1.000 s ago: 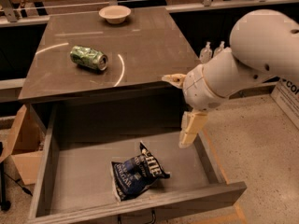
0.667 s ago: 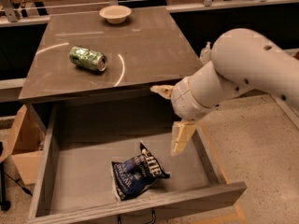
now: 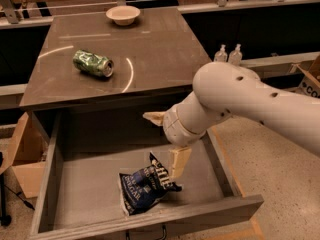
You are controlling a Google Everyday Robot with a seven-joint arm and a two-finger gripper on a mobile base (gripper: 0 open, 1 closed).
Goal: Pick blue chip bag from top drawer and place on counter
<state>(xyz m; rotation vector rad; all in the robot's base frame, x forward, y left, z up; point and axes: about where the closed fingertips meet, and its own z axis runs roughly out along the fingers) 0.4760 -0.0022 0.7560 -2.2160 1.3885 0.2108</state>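
Hovering wide open and empty, gripper has blue chip bag just under its lower finger; crumpled foil could slip a shallow pinch.

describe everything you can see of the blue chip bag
The blue chip bag is small, crumpled dark navy foil with white lettering and a pale edge. It lies on the top drawer floor, near the front wall. The open gripper hangs just above its upper right corner; contact cannot be told.
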